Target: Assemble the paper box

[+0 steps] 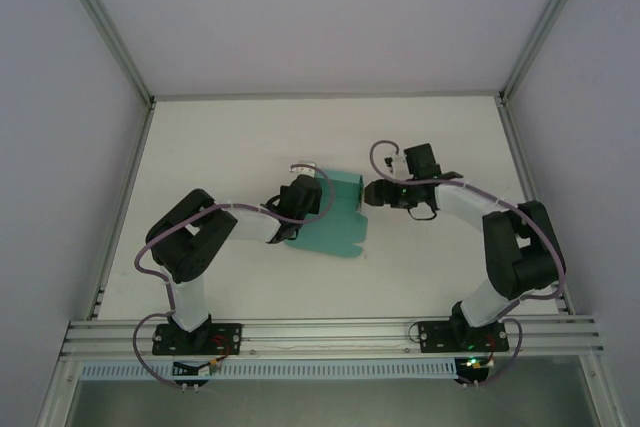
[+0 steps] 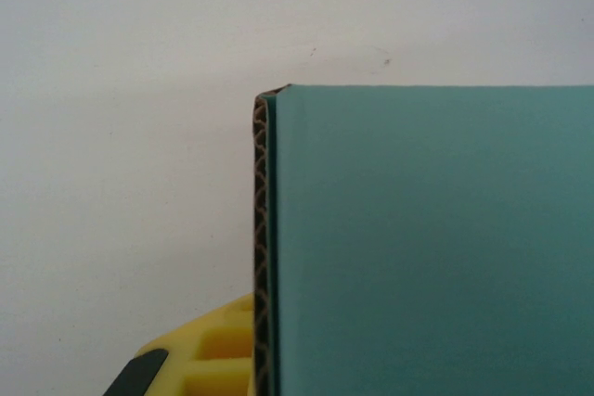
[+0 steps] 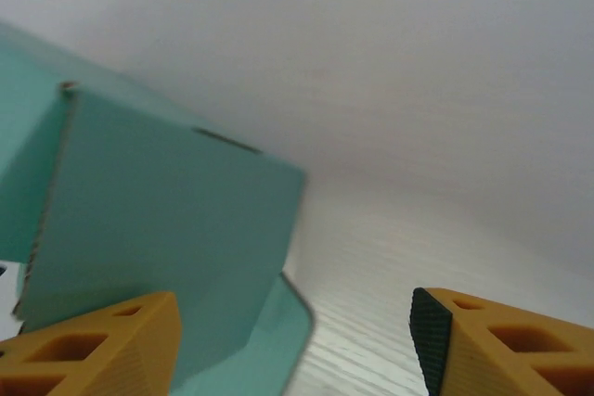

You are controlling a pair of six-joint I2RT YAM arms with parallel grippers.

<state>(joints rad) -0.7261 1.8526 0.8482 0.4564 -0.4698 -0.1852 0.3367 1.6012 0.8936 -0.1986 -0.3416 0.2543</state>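
The teal-green paper box lies partly folded in the middle of the white table, one panel raised at its far side. My left gripper is at its left edge. In the left wrist view a teal panel stands with its corrugated edge against my yellow finger, the gripper shut on the card and the other finger hidden behind it. My right gripper is at the raised panel's right end. In the right wrist view it is open, a teal panel by the left finger and a rounded flap below.
A metal rail carrying both arm bases runs along the near edge. Slanted frame posts and white walls bound the table on both sides and at the back. Bare tabletop lies behind and to either side of the box.
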